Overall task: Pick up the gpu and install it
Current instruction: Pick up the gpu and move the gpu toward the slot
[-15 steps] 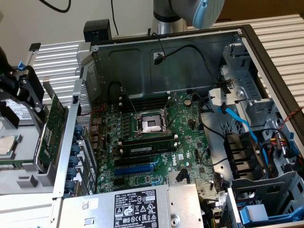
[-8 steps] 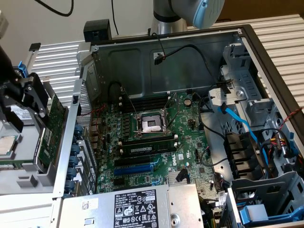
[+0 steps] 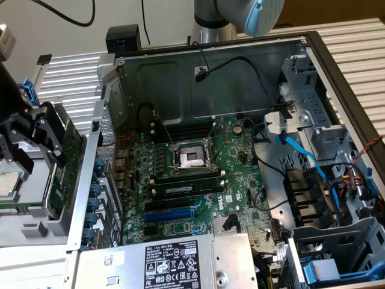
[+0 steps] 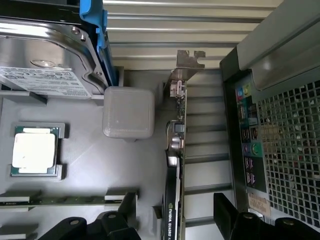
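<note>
Exterior view first: the open case (image 3: 180, 78) takes up most of the scene, with the motherboard (image 3: 198, 180) lying flat in its floor and a power supply (image 3: 174, 259) along the near edge. Outside the case, on the exterior view's left, sits a grey tray (image 4: 85, 175) that holds parts. In it are a hard drive (image 4: 40, 55) in a blue carrier, a bare CPU (image 4: 34, 151) in its own pocket, and the gpu (image 3: 71, 158). The gpu stands on edge in a tray slot just beside the case's perforated rear wall, so it is not yet on the motherboard. In the wrist view it shows edge-on, with the silver bracket (image 4: 189, 59) at the far end and the black shroud along one face. The gripper (image 4: 172, 222) straddles the card near the end away from the bracket. Its jaws are spread, one black finger on each side, and a gap shows on both sides – nothing is pinched. As for handling, the card looks light and stiff, but I would judge it fragile. The glossy shroud is likely slippery, the board carries small parts, and the contact edge should not be touched. The safest hold seems to be across the two faces near the upper edge, one pad on the shroud and one on the bare board – square on, so the card does not twist in its slot.
</note>
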Robot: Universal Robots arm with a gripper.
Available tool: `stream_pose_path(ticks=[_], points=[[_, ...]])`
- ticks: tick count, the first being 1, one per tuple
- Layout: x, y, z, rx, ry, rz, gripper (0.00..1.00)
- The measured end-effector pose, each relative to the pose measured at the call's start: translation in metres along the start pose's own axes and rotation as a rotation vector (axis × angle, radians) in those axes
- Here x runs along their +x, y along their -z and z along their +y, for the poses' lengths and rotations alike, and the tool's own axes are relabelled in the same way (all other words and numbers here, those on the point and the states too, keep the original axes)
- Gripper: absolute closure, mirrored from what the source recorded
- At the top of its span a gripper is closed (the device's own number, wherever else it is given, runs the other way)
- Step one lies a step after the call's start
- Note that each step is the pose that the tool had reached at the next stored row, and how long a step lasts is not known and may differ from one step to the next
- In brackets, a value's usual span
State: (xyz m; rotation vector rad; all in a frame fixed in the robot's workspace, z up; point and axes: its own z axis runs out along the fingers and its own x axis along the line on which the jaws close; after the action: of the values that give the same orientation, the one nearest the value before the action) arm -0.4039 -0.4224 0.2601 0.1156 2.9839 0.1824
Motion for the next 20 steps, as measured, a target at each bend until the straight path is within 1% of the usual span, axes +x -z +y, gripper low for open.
stream_pose_path(ticks=[8,12,14,16,17,20], points=[[0.003,-0.0149,0.0027,-0.0071,-0.001,0.0004,0.28],[0.004,-0.0221,0.0026,-0.0106,-0.002,0.0008,0.28],[0.004,-0.0256,0.0023,-0.0129,-0.002,0.0009,0.28],[0.005,-0.0293,0.0021,-0.0166,-0.003,0.0012,0.28],[0.005,-0.0306,0.0024,-0.0177,-0.003,0.0013,0.28],[0.005,-0.0318,0.0033,-0.0186,-0.003,0.0013,0.28]])
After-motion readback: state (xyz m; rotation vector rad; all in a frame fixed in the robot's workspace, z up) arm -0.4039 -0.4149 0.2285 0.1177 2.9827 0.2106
